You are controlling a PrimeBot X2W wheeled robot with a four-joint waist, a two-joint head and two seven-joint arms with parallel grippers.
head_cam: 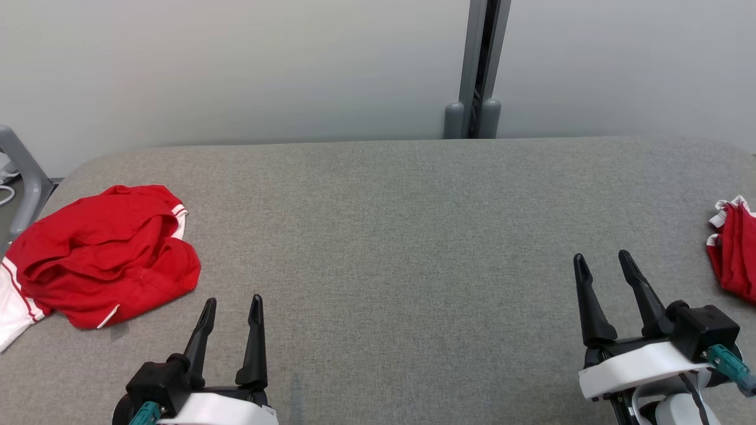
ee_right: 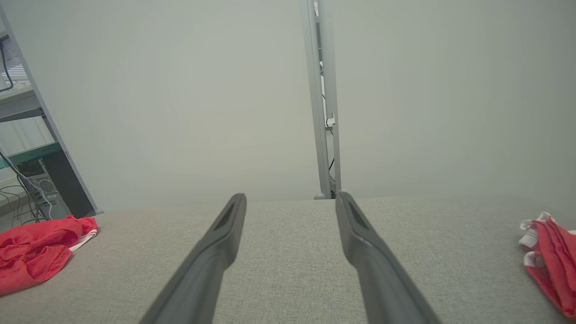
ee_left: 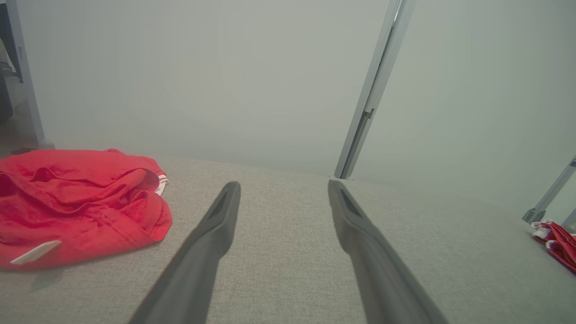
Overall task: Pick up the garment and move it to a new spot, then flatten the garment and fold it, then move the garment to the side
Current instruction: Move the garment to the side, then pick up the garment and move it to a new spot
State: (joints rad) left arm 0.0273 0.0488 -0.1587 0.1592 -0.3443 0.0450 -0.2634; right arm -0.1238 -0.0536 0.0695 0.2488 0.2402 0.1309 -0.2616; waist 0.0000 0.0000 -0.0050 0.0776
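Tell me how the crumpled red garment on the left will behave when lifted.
The red garment lies in soft folds, so it will likely hang limp and unfurl. It looks thin, so probably light. Pushed across the woven grey surface, it would probably bunch up.

Left pincer [head_cam: 233, 299] and right pincer [head_cam: 601, 255], long black tapered fingers [head_cam: 254, 345], white wrist shells [head_cam: 638, 366], teal connectors [head_cam: 726, 361]

— Did the crumpled red garment with white stripes [head_cam: 100, 254] show whole?
— No; the left edge cut its white part, and its folds hid its shape.
— And the bunched red-and-white cloth [head_cam: 734, 254] far right?
— Cut by the right edge; its kind was unclear.
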